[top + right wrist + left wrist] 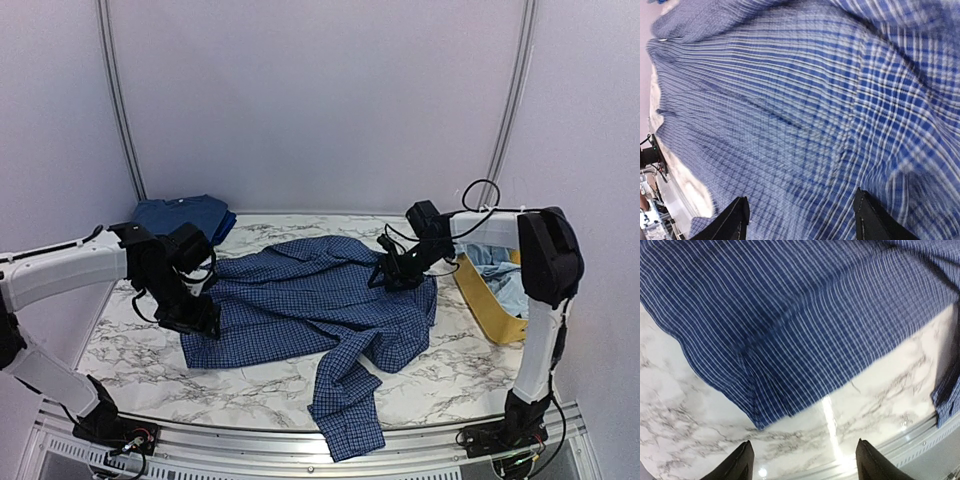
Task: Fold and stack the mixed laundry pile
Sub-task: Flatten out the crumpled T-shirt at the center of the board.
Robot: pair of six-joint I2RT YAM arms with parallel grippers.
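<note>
With one dark-blue piece [185,215] seen folded at the worktop's [130,350] far left corner, the checked shirt [310,300] is spread unfolded across its middle, a sleeve reaching the near edge, under the left gripper [200,320] and right gripper [384,276], both held apart and empty, while a light-blue garment [497,268] is yet to be taken from the yellow tub [485,310] at the right edge.

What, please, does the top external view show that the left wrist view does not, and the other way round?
Only the top external view shows the whole checked shirt spread out, the folded dark-blue piece at the far left corner, the yellow tub at the right, and the right gripper over the shirt. Only the left wrist view shows, close up, the left gripper open with nothing between its fingers, above bare marble beside the shirt's edge. Both show the shirt and the marble table.
</note>
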